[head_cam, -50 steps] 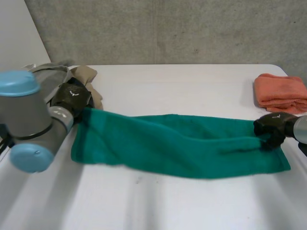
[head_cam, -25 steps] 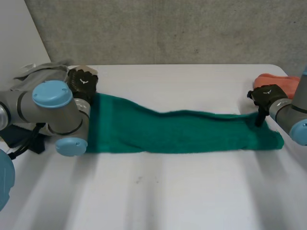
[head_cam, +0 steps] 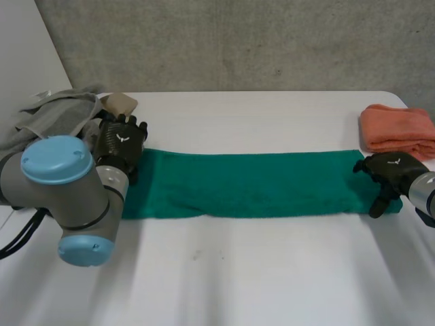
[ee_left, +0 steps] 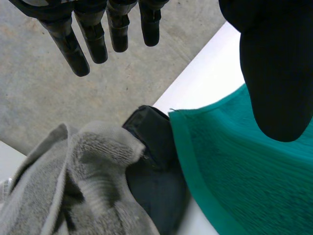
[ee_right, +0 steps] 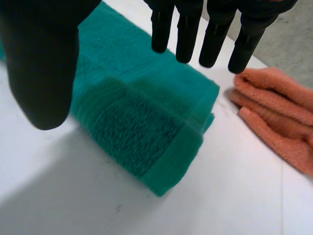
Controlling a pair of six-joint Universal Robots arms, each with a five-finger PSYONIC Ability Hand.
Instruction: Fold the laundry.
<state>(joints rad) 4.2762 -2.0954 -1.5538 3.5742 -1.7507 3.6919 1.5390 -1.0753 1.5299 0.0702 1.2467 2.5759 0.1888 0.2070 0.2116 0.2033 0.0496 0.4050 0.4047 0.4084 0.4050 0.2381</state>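
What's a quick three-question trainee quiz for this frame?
1. True or false: the right hand is pinching the green towel.
2. Which lies on the table beside the towel's end at the right hand? A) folded orange towel B) blue mug C) pair of socks
3. Fill in: the cloth heap beside the left hand is ____ in colour.
Key: 1 false, its fingers are straight and hold nothing; 2 A; 3 grey.
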